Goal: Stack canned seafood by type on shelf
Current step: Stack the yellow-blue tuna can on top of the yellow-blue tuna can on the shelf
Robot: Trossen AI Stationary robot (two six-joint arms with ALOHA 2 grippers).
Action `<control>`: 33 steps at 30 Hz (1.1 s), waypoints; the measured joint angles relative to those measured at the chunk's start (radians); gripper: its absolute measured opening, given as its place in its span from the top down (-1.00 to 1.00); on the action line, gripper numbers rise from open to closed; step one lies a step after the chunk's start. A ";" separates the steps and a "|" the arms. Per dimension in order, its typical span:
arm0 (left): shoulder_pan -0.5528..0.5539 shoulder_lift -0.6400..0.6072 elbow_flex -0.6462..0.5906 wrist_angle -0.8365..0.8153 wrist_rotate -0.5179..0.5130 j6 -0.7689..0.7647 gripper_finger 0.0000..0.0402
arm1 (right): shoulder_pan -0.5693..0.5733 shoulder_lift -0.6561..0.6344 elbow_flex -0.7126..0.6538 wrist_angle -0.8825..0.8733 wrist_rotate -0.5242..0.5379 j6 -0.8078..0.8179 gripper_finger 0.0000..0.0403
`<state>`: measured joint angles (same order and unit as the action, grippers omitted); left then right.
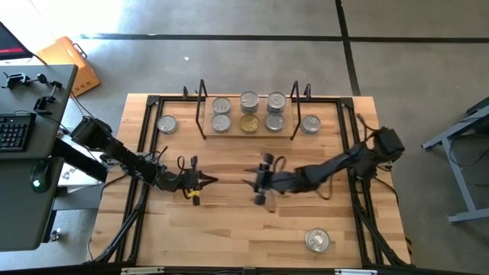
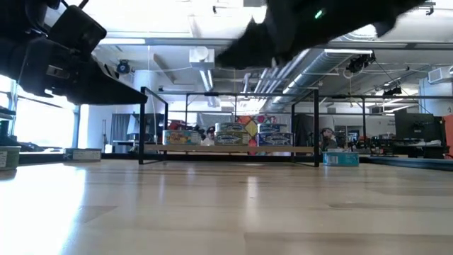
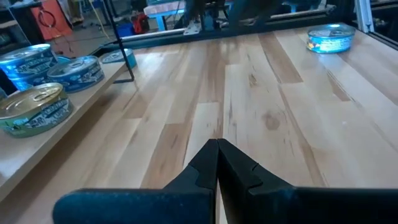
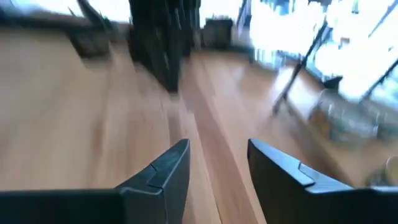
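Note:
The shelf [image 1: 248, 134] stands at the far middle of the table, and several silver-topped tins and one gold-topped tin [image 1: 249, 122] sit on its board. One tin [image 1: 166, 124] rests on the table left of the shelf, another [image 1: 310, 124] to its right, and a third [image 1: 318, 240] near the front edge. My left gripper [image 1: 208, 180] hovers shut over the table's middle left, pointing right. My right gripper [image 1: 256, 182] faces it from the right, open, with nothing between its fingers [image 4: 217, 171]. Neither is at a tin.
The shelf's black wire end frames [image 1: 202, 107] stick up at both ends of the board. Black frame rails run along the table's left and right sides [image 1: 359, 191]. Bare wood lies between the grippers and the front edge. A desk with a keyboard [image 1: 15, 130] stands off the table's left.

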<state>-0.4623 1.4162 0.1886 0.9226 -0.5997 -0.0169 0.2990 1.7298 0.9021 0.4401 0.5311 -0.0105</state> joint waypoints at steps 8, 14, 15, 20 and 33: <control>0.027 0.000 0.008 0.018 0.000 -0.005 1.00 | 0.023 -0.009 -0.295 0.736 -0.133 -0.094 0.25; 0.047 0.000 0.037 0.019 0.001 0.010 1.00 | 0.016 0.002 -0.359 0.844 -0.199 -0.076 0.25; 0.052 0.000 0.041 0.018 0.001 0.011 1.00 | 0.018 0.002 -0.360 0.846 -0.199 -0.077 0.25; 0.065 0.000 0.058 0.017 0.001 0.012 1.00 | 0.030 -0.019 -0.354 0.865 -0.212 -0.067 0.25; 0.075 -0.001 0.062 0.000 0.006 0.011 1.00 | 0.161 -0.475 -0.236 -0.482 0.257 0.355 0.25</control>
<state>-0.3874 1.4155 0.2508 0.9226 -0.5934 -0.0056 0.4596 1.2551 0.6658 -0.0419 0.7885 0.3447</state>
